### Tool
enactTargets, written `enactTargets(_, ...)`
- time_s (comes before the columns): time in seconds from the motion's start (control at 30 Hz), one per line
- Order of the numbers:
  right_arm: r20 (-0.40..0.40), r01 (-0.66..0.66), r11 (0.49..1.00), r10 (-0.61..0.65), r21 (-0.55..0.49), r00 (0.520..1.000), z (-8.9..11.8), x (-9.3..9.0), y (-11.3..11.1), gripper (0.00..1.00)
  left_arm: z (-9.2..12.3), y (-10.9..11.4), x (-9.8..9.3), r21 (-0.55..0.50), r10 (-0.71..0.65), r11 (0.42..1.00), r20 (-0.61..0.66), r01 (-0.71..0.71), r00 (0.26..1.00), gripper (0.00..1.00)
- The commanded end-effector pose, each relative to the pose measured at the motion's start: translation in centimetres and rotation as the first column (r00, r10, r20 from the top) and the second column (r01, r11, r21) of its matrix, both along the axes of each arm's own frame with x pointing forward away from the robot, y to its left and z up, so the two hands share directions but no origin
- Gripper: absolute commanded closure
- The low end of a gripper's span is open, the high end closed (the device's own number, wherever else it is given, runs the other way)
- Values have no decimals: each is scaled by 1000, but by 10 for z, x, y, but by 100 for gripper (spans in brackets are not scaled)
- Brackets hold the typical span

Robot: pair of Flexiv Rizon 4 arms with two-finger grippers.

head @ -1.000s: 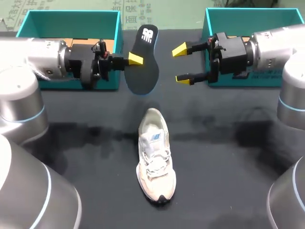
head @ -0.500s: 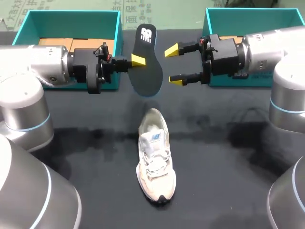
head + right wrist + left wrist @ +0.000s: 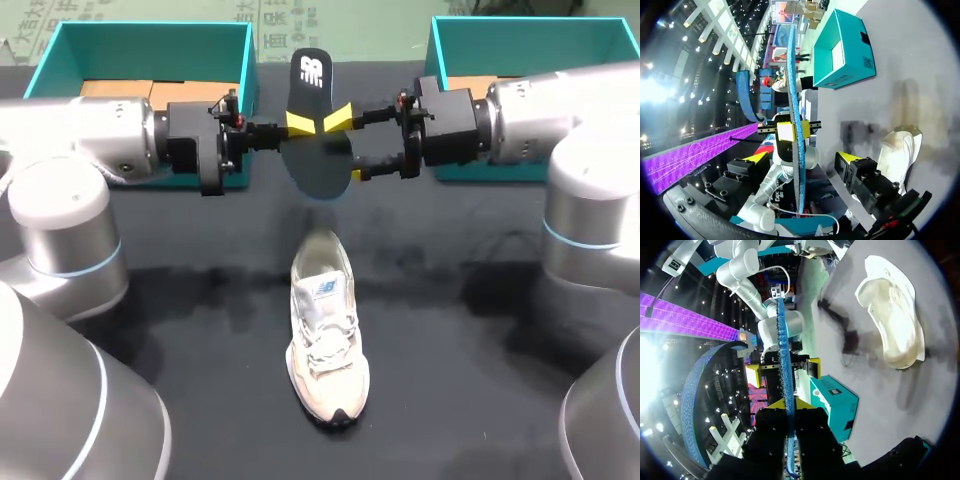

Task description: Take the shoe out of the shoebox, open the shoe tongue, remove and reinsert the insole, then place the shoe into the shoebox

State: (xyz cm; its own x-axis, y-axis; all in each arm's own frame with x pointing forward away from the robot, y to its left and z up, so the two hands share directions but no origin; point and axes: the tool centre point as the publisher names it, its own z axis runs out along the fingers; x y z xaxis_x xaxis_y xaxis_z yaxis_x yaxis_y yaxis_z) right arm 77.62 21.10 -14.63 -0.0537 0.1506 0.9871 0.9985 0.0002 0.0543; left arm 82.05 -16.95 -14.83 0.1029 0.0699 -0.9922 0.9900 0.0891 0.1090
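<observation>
Now pinching the insole (image 3: 318,165) by one edge between the left fingers (image 3: 298,123), pressed together, and holding it above the worktop (image 3: 480,330), heel end pointing away, toe end nearer. Flanking its other edge with the right fingers (image 3: 340,114) spread, clear of it. Hovering beyond the shoe (image 3: 325,335), itself lying lengthwise on the worktop, toe nearest.

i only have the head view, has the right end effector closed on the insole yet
observer: No. In the right wrist view the insole stands edge-on inside the open right end effector, with a gap on both sides.
operator: ok and does the left one really have it
observer: Yes. The left wrist view shows the left end effector shut on the insole's edge, pressing it from both sides.
</observation>
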Motion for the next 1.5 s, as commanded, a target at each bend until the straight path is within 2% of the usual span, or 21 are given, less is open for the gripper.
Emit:
enactTargets(0.03,8,4,1000,-4,4,1000,-2,-2,6,23,-3,-6,7,8,-9,1000,-1,9,1000,100)
enactTargets(0.07,17,2,1000,-2,3,1000,-2,-3,7,26,-3,-7,7,8,-10,1000,-2,10,1000,100)
enactTargets(0.1,20,1,1000,-1,4,1000,-2,-4,7,39,-3,-7,8,8,-11,1000,-3,11,1000,100)
enactTargets(0.17,27,-2,1000,2,5,1000,-1,-4,6,47,-3,-7,9,9,-14,1000,-4,14,1000,100)
enactTargets(0.23,31,-6,1000,5,7,1000,-1,-5,6,46,-3,-7,11,9,-17,1000,-4,17,1000,100)
enactTargets(0.27,32,-7,1000,7,9,999,-1,-5,6,51,-3,-7,11,9,-19,1000,-4,19,1000,100)
enactTargets(0.57,37,-21,1000,20,18,999,-2,-2,8,57,-5,-9,11,6,-47,999,18,47,999,100)
enactTargets(0.73,34,-26,999,25,20,999,-3,-1,9,71,-5,-9,11,2,-49,999,26,49,998,100)
enactTargets(0.93,29,-28,999,27,25,999,-4,0,9,72,-6,-10,10,0,-52,999,36,52,998,100)
enactTargets(1.1,30,-28,999,27,26,999,-4,0,10,77,-6,-11,10,-1,-52,999,40,52,998,100)
enactTargets(1.17,30,-29,999,28,26,999,-4,0,10,85,-6,-11,10,-1,-52,999,41,52,998,100)
enactTargets(1.2,29,-29,999,28,26,999,-5,0,11,100,-6,-11,10,-2,-51,999,42,51,998,100)
enactTargets(1.5,29,-23,999,22,30,999,-6,-1,10,100,-6,-10,9,2,-56,998,36,56,998,100)
